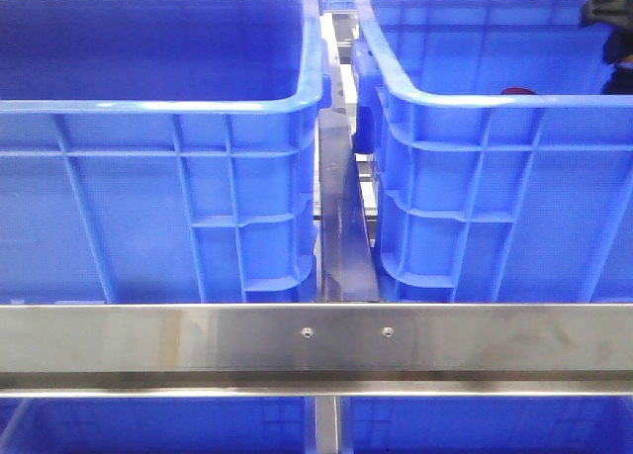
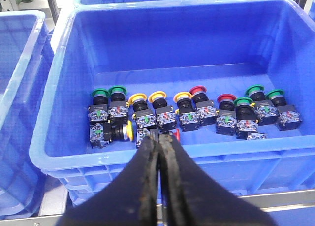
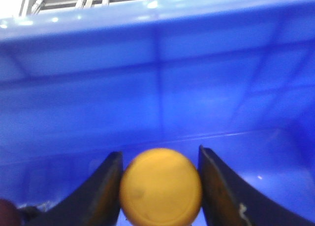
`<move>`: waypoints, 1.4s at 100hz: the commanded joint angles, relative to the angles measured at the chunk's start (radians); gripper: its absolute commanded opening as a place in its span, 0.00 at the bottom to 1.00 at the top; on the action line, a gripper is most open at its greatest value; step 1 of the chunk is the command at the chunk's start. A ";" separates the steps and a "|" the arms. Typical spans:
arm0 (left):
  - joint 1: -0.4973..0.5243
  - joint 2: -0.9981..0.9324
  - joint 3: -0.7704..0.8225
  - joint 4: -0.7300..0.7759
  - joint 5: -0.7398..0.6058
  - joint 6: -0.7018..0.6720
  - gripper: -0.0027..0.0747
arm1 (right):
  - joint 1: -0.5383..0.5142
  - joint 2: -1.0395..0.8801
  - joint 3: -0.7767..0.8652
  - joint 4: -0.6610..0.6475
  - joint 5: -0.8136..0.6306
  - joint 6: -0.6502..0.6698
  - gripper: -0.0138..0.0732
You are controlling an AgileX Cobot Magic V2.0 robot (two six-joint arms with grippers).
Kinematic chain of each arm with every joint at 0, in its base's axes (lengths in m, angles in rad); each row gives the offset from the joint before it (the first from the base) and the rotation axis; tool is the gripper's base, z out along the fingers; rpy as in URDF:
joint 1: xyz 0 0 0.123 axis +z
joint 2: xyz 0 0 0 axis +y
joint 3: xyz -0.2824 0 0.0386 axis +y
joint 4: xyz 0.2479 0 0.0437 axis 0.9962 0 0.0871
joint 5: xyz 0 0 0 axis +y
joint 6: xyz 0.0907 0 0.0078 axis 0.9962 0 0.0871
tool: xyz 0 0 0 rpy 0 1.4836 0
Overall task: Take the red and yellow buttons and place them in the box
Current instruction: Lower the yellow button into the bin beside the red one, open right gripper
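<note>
the right gripper [image 3: 160, 186] clamps a smooth, round yellow button [image 3: 161, 186] between its dark fingers [image 3: 98, 191], low inside the glossy blue box [image 3: 157, 63]. the left gripper [image 2: 160, 152] is pressed shut on nothing, above a crate [image 2: 54, 113] of red, yellow and green-capped push buttons [image 2: 197, 92].

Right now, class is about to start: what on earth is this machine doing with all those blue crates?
A two-armed robot is sorting push buttons into crates. Its right gripper is inside a blue crate, with a yellow button sitting between its fingers, either just gripped or about to be let go. The left gripper hangs shut above another blue crate that holds a row of green, yellow and red push buttons. The front view shows little beyond two crates side by side.
</note>
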 commanded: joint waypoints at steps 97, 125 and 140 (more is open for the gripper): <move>0.001 0.009 -0.025 0.008 -0.076 -0.011 0.01 | -0.007 0.077 -0.097 -0.001 0.023 -0.014 0.73; 0.001 0.009 -0.025 0.008 -0.076 -0.011 0.01 | -0.007 -0.014 -0.082 -0.001 0.019 -0.014 0.73; 0.001 0.009 -0.025 0.008 -0.076 -0.011 0.01 | -0.007 -0.115 -0.021 -0.001 0.020 -0.014 0.73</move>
